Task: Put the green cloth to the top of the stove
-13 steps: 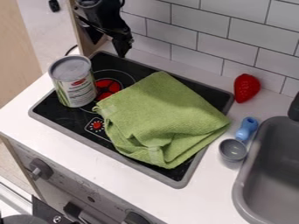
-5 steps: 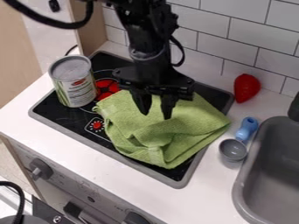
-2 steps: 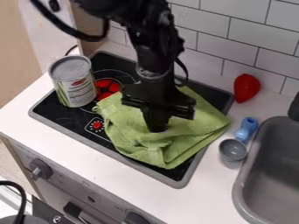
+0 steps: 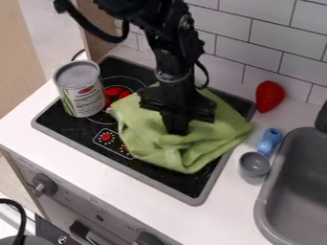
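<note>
The black gripper [image 4: 177,130] hangs over the middle of the stove, its fingers shut on the green cloth [image 4: 153,139]. Folds bunch up around the fingertips, and the cloth spreads out on the right part of the black stove top [image 4: 83,129]. Its right corner reaches over the stove's right edge. Part of the cloth's upper area is hidden behind the gripper and arm.
A can [image 4: 81,91] stands on the stove's left part, beside the red burner marking. Right of the stove lie a red strawberry-like toy [image 4: 269,95] and a blue-handled grey scoop [image 4: 256,163]. Farther right is a grey sink [image 4: 297,191]; a tiled wall rises behind.
From the upper left the gripper came over the cloth, went down and closed on it. The cloth's front edge has since shifted up and back, baring more of the stove's front.
</note>
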Available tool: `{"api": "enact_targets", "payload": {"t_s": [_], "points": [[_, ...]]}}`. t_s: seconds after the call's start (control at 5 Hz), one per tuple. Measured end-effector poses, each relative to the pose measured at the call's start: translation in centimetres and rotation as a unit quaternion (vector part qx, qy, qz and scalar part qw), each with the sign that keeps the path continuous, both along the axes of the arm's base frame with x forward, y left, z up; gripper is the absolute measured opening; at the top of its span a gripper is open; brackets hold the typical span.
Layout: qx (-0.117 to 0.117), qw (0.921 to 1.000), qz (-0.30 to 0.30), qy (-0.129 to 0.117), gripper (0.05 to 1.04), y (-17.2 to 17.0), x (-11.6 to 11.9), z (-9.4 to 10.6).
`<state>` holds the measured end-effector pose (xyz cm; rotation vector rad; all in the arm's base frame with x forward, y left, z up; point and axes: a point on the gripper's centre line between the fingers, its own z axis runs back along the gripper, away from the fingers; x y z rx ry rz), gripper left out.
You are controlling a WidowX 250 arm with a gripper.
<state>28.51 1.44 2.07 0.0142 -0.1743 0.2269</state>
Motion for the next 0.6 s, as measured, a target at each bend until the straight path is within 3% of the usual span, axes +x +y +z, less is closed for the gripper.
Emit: {"api": "enact_targets", "payload": {"t_s": [0.6], "points": [[0.040, 0.9985, 0.017, -0.033, 0.052, 4.6, 4.4, 0.1]]}}
